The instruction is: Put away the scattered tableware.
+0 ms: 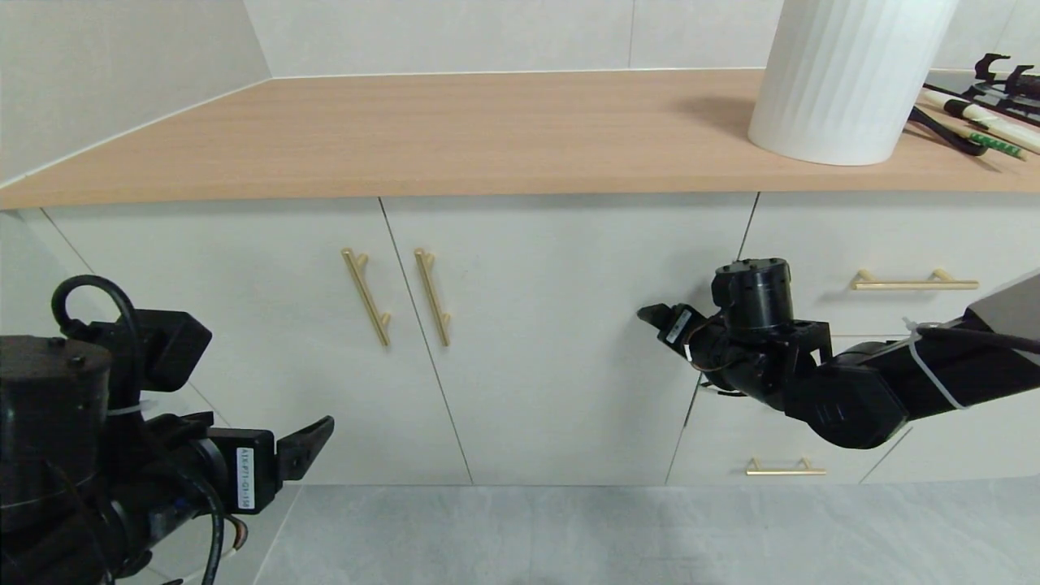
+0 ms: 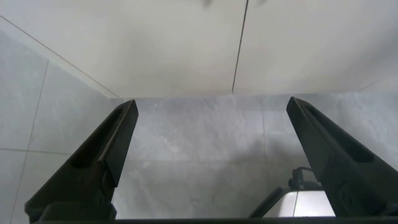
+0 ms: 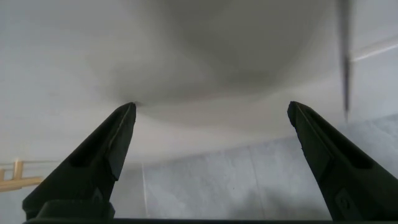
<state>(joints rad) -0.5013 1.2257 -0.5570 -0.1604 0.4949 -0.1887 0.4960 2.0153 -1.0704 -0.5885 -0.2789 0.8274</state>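
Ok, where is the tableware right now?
In the head view, the utensils lie at the far right of the wooden countertop, just right of the white ribbed container.

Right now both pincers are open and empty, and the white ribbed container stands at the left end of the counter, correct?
Not quite. The head view shows the white ribbed container near the right end of the counter, not the left. The left pincer and right pincer are indeed open and empty.
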